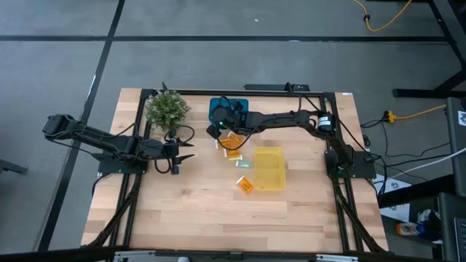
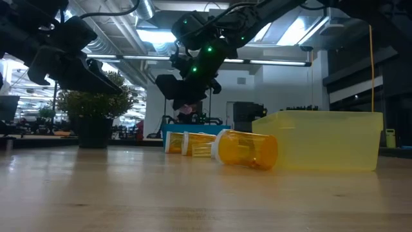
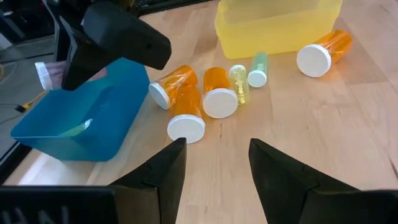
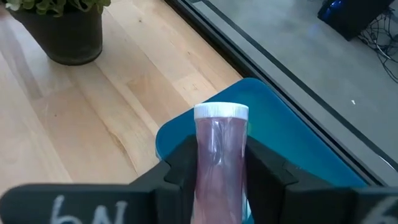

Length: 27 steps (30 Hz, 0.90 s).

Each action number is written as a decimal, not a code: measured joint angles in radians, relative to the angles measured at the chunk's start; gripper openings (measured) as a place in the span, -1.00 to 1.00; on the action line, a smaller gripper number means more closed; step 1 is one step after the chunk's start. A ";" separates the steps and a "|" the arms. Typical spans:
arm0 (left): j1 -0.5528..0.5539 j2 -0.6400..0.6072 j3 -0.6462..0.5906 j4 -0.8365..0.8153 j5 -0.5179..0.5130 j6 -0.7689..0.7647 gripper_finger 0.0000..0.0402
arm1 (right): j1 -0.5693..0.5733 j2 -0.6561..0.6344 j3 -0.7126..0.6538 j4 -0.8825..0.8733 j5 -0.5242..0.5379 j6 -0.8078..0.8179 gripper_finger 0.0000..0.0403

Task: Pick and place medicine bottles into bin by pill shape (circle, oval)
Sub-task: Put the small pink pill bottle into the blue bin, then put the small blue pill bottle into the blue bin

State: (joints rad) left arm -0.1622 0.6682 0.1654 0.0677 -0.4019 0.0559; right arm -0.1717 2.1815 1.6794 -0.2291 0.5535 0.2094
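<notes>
Right tool (image 4: pixel 217 163) hangs over the blue bin (image 4: pixel 292 146) pinching a pink bottle (image 4: pixel 221 155); left tool (image 3: pixel 214 163) sits wide apart near the plant (image 1: pixel 167 109).

On the wooden bench (image 1: pixel 189 211), the right gripper (image 1: pixel 216 128) hangs over the blue bin (image 1: pixel 218 105) near the far edge. Orange bottles (image 1: pixel 231 142) lie between it and the yellow bin (image 1: pixel 268 168). The left gripper (image 1: pixel 186 151) waits beside a potted plant (image 1: pixel 167 109).
</notes>
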 joint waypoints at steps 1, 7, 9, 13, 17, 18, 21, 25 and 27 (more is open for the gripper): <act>0.000 0.000 0.000 0.000 0.000 0.000 -0.16 | -0.002 0.000 0.000 0.000 0.000 -0.001 -0.41; 0.000 0.000 0.000 0.000 0.000 0.000 -0.16 | -0.038 0.000 0.000 -0.008 0.002 0.020 -0.06; 0.000 0.000 0.000 0.000 0.000 0.000 -0.16 | -0.047 0.000 0.000 -0.013 -0.002 0.025 0.03; 0.000 0.000 0.000 0.000 0.000 -0.001 -0.16 | -0.054 0.000 0.005 -0.019 -0.032 0.024 0.13; 0.000 0.000 0.000 0.000 0.000 -0.001 -0.16 | -0.048 0.000 0.086 -0.071 -0.047 0.025 0.14; 0.000 0.000 0.000 0.000 0.000 -0.001 -0.16 | -0.044 0.000 0.122 -0.107 -0.067 0.025 0.14; 0.000 0.000 0.000 0.000 0.000 0.000 -0.16 | -0.019 0.000 0.243 -0.257 -0.145 0.039 0.11; 0.000 0.000 0.000 0.000 0.000 0.000 -0.16 | 0.043 -0.001 0.385 -0.500 -0.177 0.054 0.06; 0.000 0.000 0.000 0.000 0.000 0.000 -0.16 | 0.072 -0.001 0.437 -0.634 -0.218 0.057 0.05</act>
State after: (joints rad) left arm -0.1620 0.6682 0.1654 0.0677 -0.4019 0.0555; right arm -0.0996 2.1803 2.1168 -0.8629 0.3354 0.2662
